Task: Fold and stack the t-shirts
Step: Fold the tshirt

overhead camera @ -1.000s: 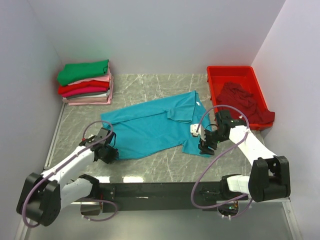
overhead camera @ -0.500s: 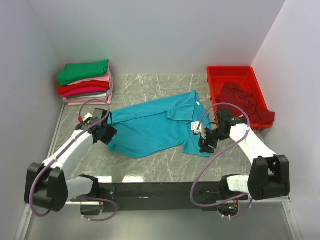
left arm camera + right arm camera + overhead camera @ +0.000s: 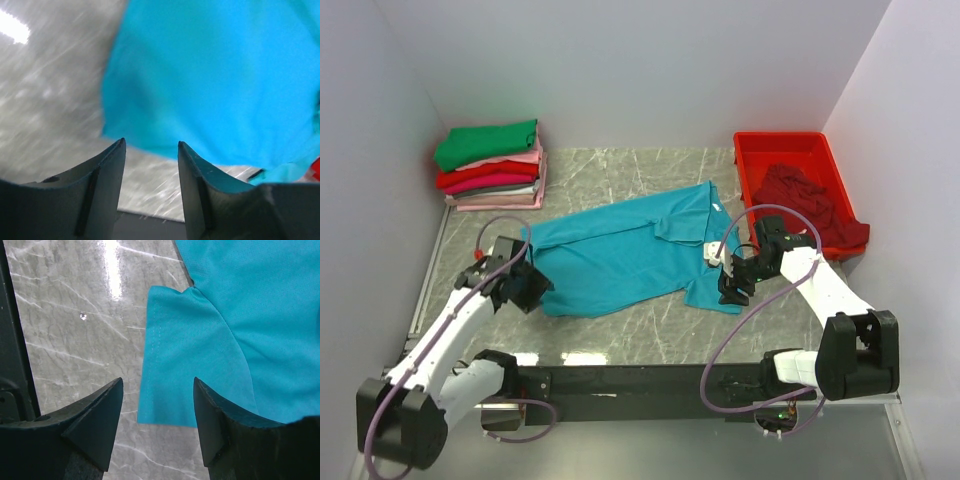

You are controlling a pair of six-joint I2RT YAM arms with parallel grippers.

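From above, the teal-blue soft cloth short-sleeved shirt (image 3: pixel 620 255) lies spread flat and slanted across the middle of the grey marbled counter (image 3: pixel 620 175), collar end to the right. A stack of folded shirts with a green one on top (image 3: pixel 492 165) sits at the far left. A crumpled dark maroon shirt (image 3: pixel 810 205) fills the rigid bright red plastic tray (image 3: pixel 782 139) at the far right and spills over its near rim. The left tool (image 3: pixel 532 287) is at the teal-blue shirt's near-left edge, and the right tool (image 3: pixel 728 290) is over its near-right sleeve.

The left wrist view is blurred. The left tool (image 3: pixel 150 145) has its fingers parted with nothing between them, and the shirt's edge (image 3: pixel 215 75) lies just beyond the tips over bare counter (image 3: pixel 50 100).

In the right wrist view the right tool (image 3: pixel 157 382) also gapes empty, straddling the stitched corner of the sleeve (image 3: pixel 190 375) above the counter (image 3: pixel 75 330).

The cloth looks thin, light and limp, so it will probably sag and drag rather than keep its shape. Pinching hems or sleeve corners at both ends at once seems wisest, and the polished stone should let it slide.
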